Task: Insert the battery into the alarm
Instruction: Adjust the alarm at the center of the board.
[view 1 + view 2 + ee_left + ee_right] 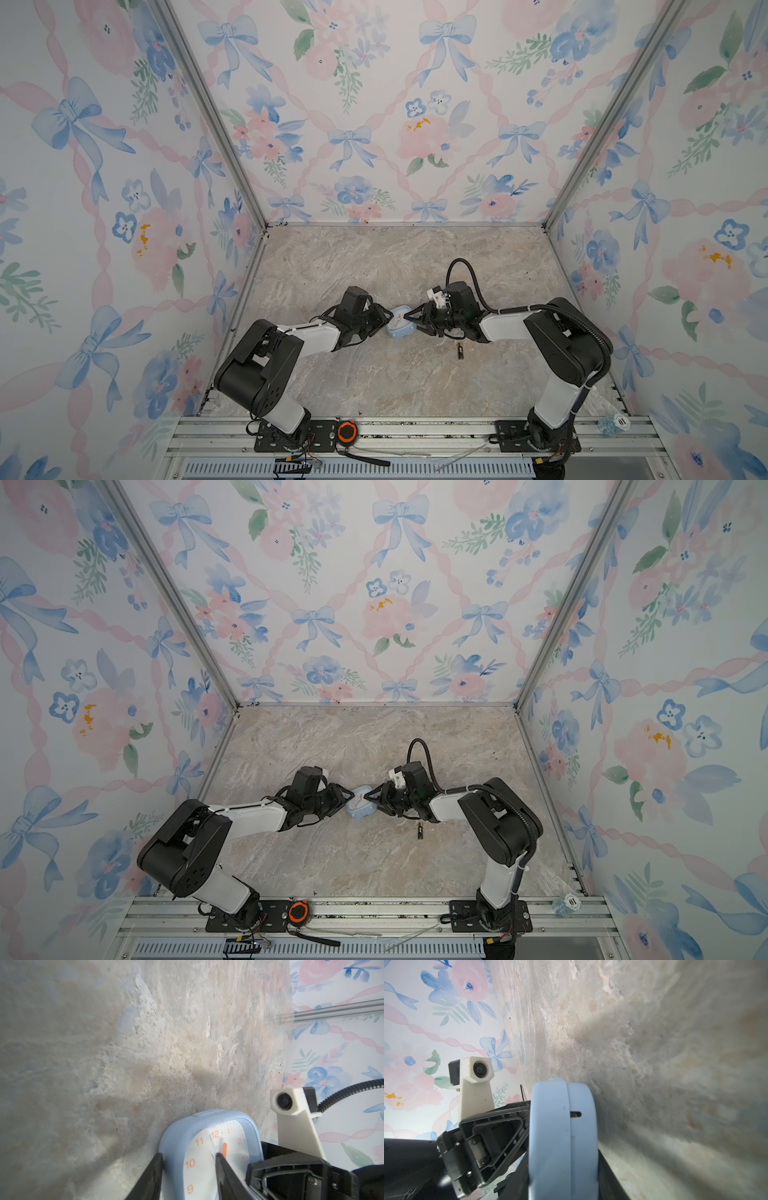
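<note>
Marble table (374, 266). Left gripper (387, 321), at the clock's 9 o'clock: jaws opening around the clock's edge, one finger (223, 1169) on the dial, its mate behind the case. Right gripper (409, 316), at 3 o'clock: jaws straddle the clock's edge; firm grip or not, cannot tell. Battery (460, 351) lies loose on the table at the clock's 4 o'clock, clear of both grippers.

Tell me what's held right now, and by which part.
The alarm: left gripper is opening around its edge, one finger on the dial. Right gripper straddles the opposite edge; grip unclear.
</note>
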You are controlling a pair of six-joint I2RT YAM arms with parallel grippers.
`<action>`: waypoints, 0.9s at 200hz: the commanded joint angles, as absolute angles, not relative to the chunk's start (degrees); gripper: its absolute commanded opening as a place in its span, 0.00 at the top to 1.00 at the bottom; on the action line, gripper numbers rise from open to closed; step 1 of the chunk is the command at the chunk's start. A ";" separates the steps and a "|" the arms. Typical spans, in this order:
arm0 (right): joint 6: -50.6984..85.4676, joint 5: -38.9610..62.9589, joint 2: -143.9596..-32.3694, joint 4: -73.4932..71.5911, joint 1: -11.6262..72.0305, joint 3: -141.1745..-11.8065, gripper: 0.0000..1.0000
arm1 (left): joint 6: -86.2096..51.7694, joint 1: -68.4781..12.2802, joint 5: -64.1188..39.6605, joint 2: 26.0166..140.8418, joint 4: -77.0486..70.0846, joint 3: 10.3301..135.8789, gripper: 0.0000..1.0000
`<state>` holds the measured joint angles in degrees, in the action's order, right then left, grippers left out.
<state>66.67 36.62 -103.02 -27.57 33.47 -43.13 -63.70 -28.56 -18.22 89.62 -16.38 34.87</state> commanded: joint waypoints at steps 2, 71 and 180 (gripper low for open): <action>62.00 36.34 -98.34 -23.08 35.30 -46.31 0.75 | -63.45 -29.22 -20.07 88.47 -14.24 33.59 0.53; 30.39 1.20 -85.50 22.04 44.86 -64.28 0.84 | -59.19 -22.76 -17.58 76.39 6.61 46.83 0.26; -28.16 -58.31 -86.19 -13.70 70.77 -56.21 0.94 | -75.19 -22.21 -36.85 75.68 9.81 55.33 0.16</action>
